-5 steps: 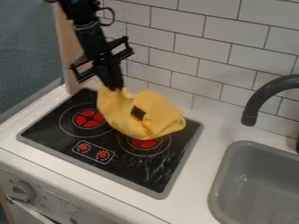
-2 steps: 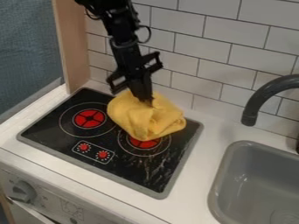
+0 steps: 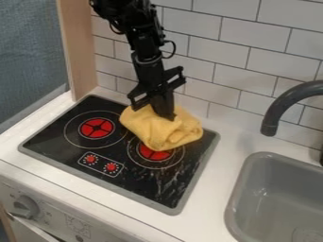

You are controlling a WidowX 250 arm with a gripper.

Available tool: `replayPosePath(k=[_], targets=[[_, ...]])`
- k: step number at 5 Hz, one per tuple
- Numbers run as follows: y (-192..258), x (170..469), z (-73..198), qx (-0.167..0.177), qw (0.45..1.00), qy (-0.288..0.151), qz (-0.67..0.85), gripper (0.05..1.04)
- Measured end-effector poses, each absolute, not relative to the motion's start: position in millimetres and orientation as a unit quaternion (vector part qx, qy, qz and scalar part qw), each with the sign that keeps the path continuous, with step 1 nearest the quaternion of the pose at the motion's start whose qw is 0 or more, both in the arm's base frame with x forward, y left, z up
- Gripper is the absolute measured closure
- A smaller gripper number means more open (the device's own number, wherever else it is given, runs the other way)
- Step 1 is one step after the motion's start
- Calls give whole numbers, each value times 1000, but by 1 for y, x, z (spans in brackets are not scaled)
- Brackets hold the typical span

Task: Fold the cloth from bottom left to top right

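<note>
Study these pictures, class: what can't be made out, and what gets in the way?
All in the camera view:
- Cloth: underside, hidden by its upper folds.
- Right burner: back part, covered by the cloth.
- Sink: right side, cut off by the right edge.
- Tap: base, cut off there too.
- Front panel: markings, too small.

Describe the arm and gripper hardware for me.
The arm is black, with chunky stacked joints and thin black cable loops bulging from its sides. The gripper is black too, with an angular bracket flaring out on both sides above its tip.
</note>
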State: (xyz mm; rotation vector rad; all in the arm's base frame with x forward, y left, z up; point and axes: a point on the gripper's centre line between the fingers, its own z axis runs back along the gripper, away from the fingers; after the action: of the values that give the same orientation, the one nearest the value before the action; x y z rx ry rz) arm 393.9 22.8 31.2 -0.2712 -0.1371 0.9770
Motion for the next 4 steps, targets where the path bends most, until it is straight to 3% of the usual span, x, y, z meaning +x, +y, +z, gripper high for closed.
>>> replayPosePath(k=[1,3,4], targets=[[20,396,35,-137,870,-59,470,862],[18,396,35,-144,867,-54,475,279],[19,393,35,-142,867,-47,476,73]])
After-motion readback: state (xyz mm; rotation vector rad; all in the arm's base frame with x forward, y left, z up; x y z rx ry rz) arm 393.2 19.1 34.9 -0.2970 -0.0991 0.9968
